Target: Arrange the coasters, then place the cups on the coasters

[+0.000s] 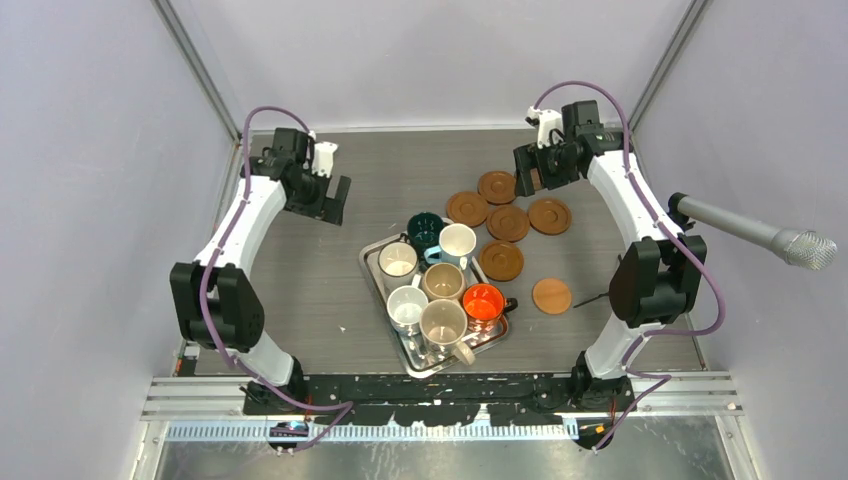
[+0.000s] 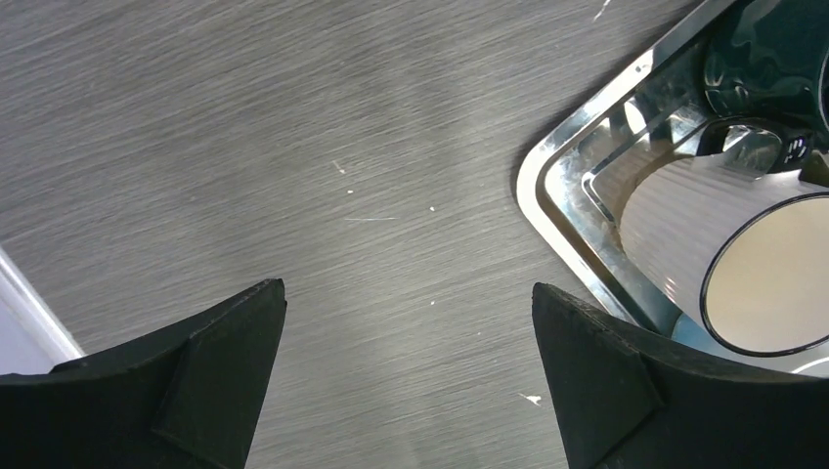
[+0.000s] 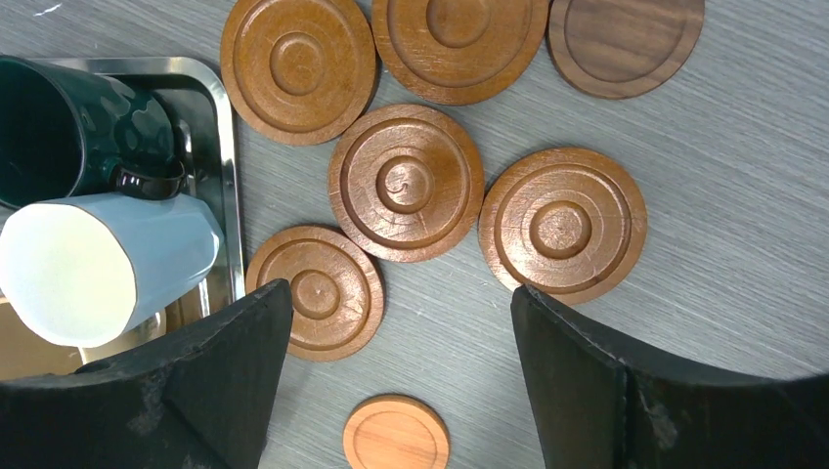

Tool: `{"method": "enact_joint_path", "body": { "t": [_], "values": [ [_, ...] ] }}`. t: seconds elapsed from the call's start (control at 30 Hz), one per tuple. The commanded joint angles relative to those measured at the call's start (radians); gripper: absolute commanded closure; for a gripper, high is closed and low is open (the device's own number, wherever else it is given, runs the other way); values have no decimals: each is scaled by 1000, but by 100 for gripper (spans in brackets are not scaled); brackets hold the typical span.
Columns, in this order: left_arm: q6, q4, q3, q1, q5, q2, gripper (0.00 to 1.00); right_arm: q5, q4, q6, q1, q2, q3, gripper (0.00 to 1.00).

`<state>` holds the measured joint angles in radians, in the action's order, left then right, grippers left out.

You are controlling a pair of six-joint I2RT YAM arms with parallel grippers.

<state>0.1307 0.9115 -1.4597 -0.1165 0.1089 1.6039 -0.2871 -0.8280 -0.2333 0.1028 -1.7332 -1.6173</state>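
The 7 coasters (image 3: 406,181) are lying clustered on the table (image 1: 300,290), just right of the tray (image 1: 372,262) that is carrying all 7 cups (image 1: 441,281); the right gripper (image 3: 401,303) is hanging directly above that cluster, jaws released and empty, so it is the nearer arm; the left gripper (image 1: 330,203) is gaping empty over bare table left of the tray.

- Seven brown coasters (image 3: 406,181) are lying on the counter (image 1: 300,270), at the tray's two o'clock.
- Seven cups (image 1: 443,281) are standing in one silver tray (image 1: 383,292).
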Motion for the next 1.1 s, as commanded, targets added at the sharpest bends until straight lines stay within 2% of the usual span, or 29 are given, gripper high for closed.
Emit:
{"method": "enact_joint_path", "body": {
  "t": [0.0,0.17,0.33,0.43,0.83,1.07],
  "values": [
    [-13,-53,31,-10,92,-14,0,-16,6,-1,-3,24,1,13],
    [-18,-117,77,-28,173,42,2,-6,-37,-12,-2,14,-26,13],
    [-121,-173,125,-31,292,125,31,22,-61,-31,-2,28,-23,13],
    [-206,-226,176,-29,337,164,38,35,-73,-36,-2,35,-22,13],
    [-401,-424,403,-23,430,194,49,58,-94,-35,-3,40,-14,13],
    [-486,-513,427,-3,474,266,57,65,-103,-32,-2,38,-19,13]
  ]
}}
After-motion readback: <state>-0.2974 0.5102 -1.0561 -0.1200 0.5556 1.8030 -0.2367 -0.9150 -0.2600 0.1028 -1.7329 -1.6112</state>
